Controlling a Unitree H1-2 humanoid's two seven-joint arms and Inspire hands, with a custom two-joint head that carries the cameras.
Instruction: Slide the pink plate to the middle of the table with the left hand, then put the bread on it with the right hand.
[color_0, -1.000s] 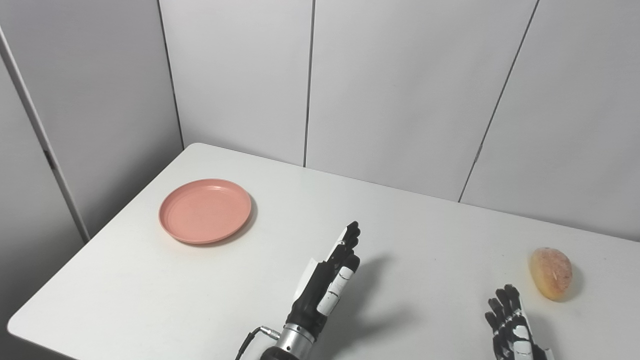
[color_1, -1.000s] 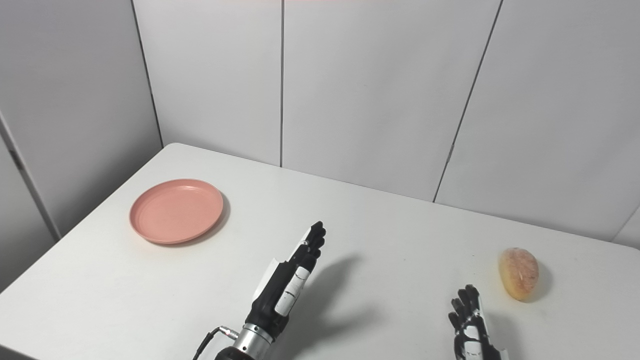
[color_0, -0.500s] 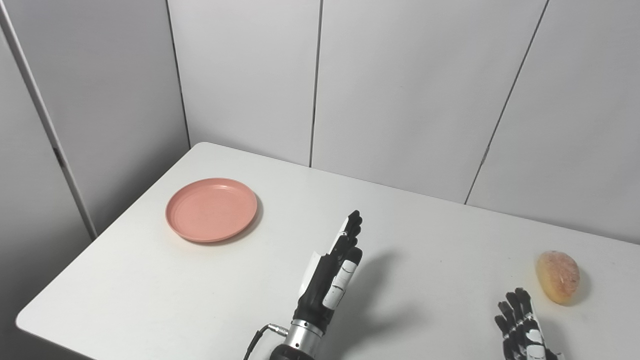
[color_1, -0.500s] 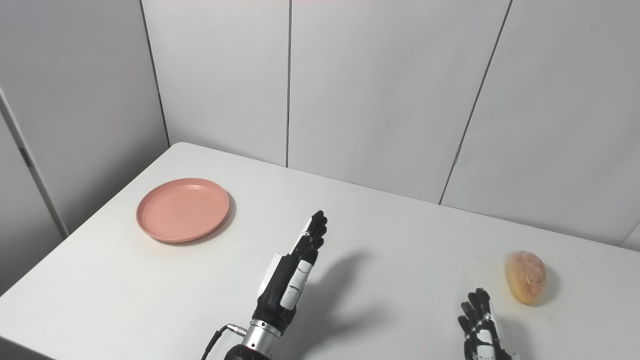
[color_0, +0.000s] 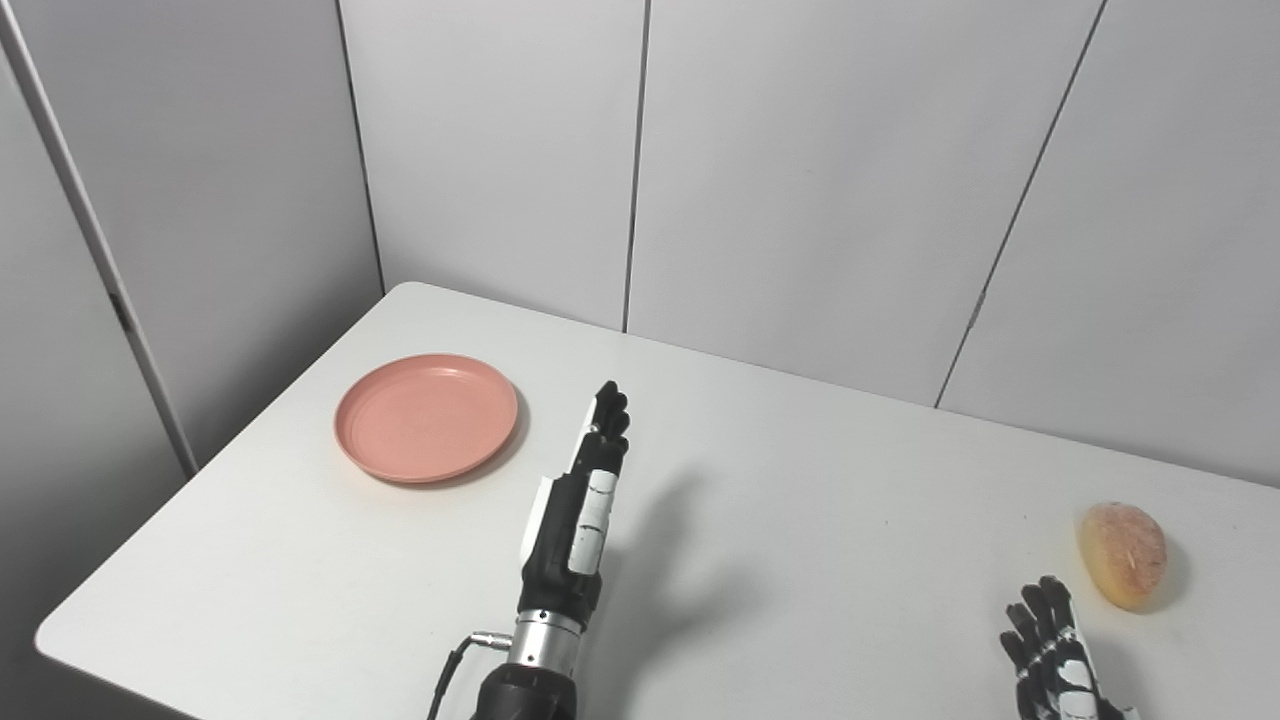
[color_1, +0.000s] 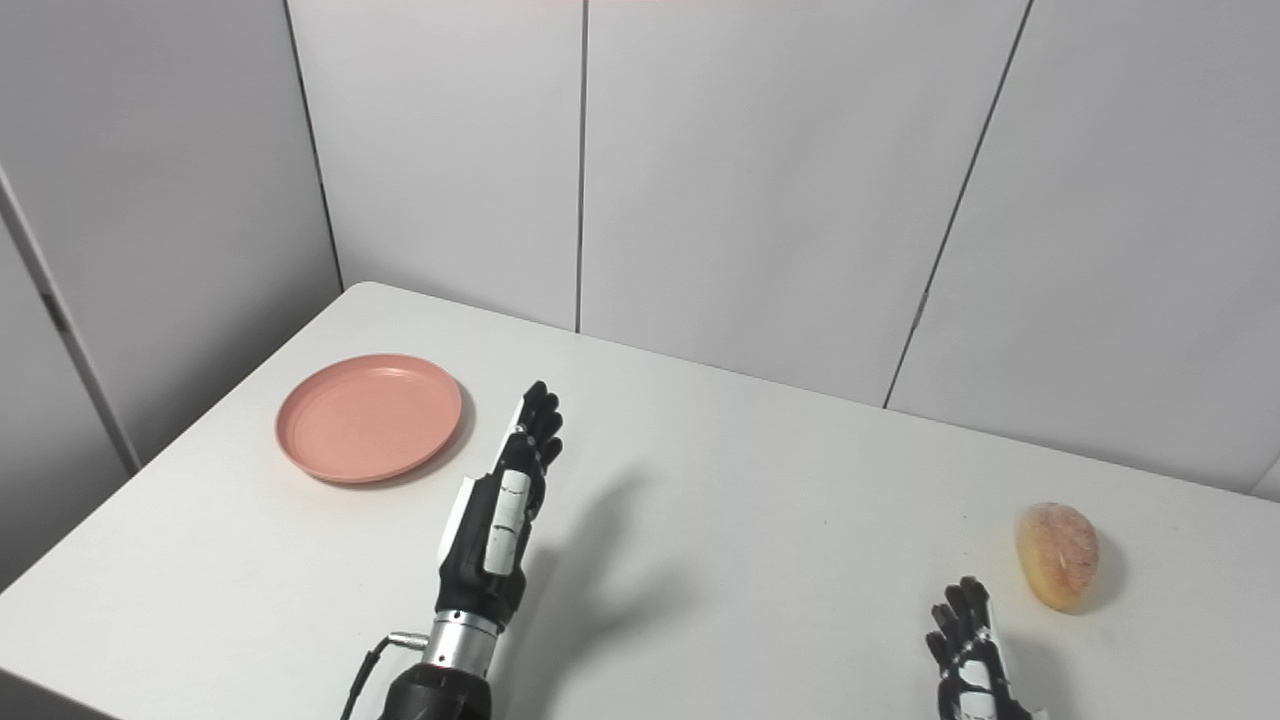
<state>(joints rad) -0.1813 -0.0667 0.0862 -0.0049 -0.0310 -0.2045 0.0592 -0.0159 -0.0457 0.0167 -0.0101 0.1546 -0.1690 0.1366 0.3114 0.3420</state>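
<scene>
An empty pink plate (color_0: 427, 416) lies flat on the left part of the white table (color_0: 800, 500). My left hand (color_0: 578, 505) is raised edge-on above the table, fingers straight and together, open and holding nothing, just right of the plate and apart from it. A golden-brown bread roll (color_0: 1122, 554) rests near the table's right edge. My right hand (color_0: 1055, 665) sits low at the bottom right, fingers spread and open, a little short of the bread and to its left; its lower part is cut off by the picture's edge.
Grey wall panels (color_0: 800, 180) stand close behind the table and along its left side. The table's front-left corner (color_0: 60, 635) is rounded, with a drop beyond it. A cable (color_0: 455, 660) hangs at my left wrist.
My left hand has swung left and forward, ending close beside the plate's right rim. The camera has shifted a little, so the scene sits slightly further right. Plate and bread have not moved.
</scene>
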